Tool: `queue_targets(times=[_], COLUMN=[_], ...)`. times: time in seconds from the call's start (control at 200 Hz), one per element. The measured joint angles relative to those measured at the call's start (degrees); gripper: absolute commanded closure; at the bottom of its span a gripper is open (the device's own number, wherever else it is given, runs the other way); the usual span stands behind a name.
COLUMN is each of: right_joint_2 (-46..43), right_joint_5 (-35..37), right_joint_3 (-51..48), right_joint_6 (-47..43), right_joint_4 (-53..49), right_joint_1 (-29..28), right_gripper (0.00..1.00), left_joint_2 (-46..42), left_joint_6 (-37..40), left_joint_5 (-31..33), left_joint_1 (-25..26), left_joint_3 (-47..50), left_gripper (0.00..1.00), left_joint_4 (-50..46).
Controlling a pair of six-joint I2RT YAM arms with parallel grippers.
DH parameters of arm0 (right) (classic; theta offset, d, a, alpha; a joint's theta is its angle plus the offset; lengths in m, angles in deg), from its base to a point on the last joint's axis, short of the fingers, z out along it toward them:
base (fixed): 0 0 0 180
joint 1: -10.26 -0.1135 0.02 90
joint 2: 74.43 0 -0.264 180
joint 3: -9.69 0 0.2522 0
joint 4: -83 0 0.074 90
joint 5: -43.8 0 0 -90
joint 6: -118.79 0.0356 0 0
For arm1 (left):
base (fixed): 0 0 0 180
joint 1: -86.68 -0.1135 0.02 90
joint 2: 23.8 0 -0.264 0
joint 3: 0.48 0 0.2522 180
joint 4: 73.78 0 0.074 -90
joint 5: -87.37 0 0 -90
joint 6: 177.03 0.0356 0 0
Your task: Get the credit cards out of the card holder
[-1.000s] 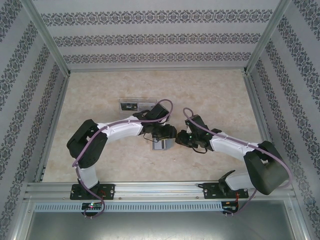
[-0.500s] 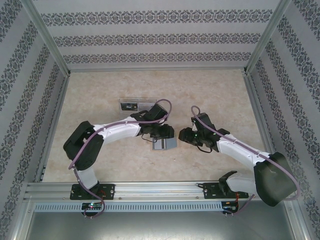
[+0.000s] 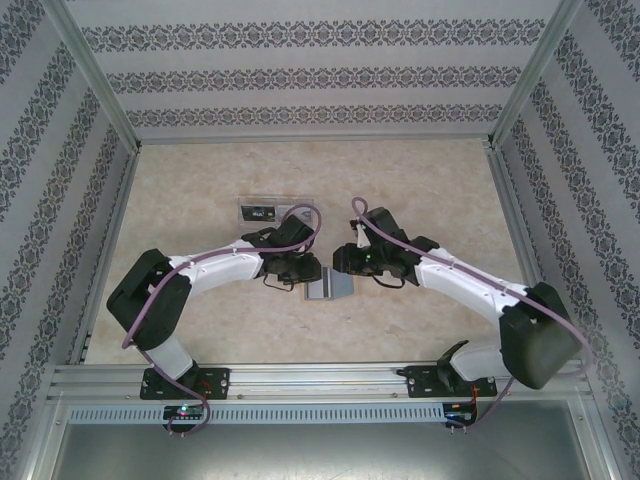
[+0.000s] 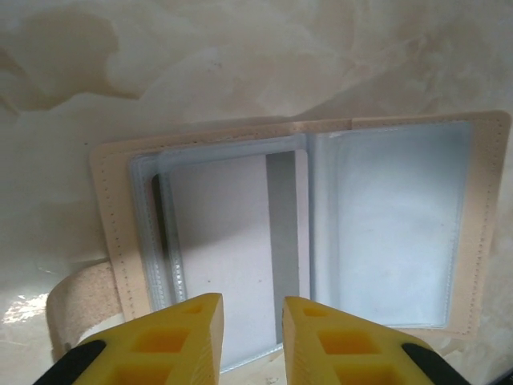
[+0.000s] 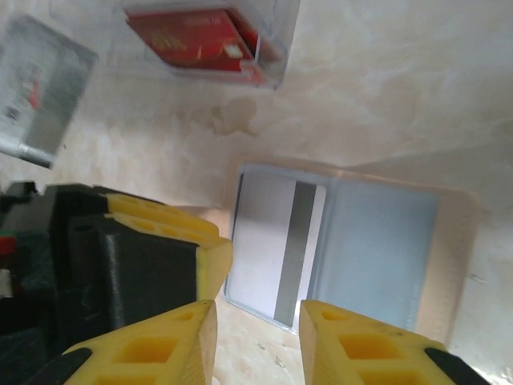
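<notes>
- Tabletop (image 3: 420, 190), pale and marbled, carries everything.
- Left arm (image 3: 215, 268) and right arm (image 3: 470, 285) bend inward from the near edge, and their wrists meet near the middle.
- Clear tray (image 3: 268, 210) lies on the far side of the left arm's wrist. Red cards (image 5: 204, 40) sit in one compartment and a silver card (image 5: 40, 88) lies to one side of them.
- Left gripper (image 4: 250, 337) has its yellow fingers a narrow gap apart with nothing clamped between them. Its tips sit at the near edge of the card holder.
- Right gripper (image 5: 258, 345) has its fingers a little apart and empty, and it hangs over the holder's edge.
- Card holder (image 4: 108, 224) lies spread open and flat on the tabletop between the two grippers. It has a tan stitched border and clear pockets facing up.
- Credit card (image 4: 224, 233), pale grey with a darker stripe, sits inside the pocket on the half by the left gripper. The other pocket looks blue-grey, and whether it holds a card cannot be told.
- Tan strap (image 4: 80, 297) curls out from the holder's corner, just beside the left gripper.
</notes>
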Motion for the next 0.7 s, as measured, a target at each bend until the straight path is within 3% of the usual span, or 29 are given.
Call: queue_targets(times=[0.355, 0.699], right_joint_2=[8.8, 12.8], right_joint_5=[-6.5, -8.0], right_joint_3=[-0.9, -1.7], right_joint_6=[1.3, 2.8], right_joint_4=[3.7, 6.0], right_joint_1=[0.0, 0.0], right_gripper=[0.77, 0.79], left_joint_2=[2.3, 3.1], left_joint_6=[-0.4, -0.8], left_joint_5=[0.2, 0.2], left_joint_1=[0.0, 0.0], left_joint_3=[2.0, 2.0], left_gripper=[0.78, 0.84], left_joint_4=[0.2, 0.2])
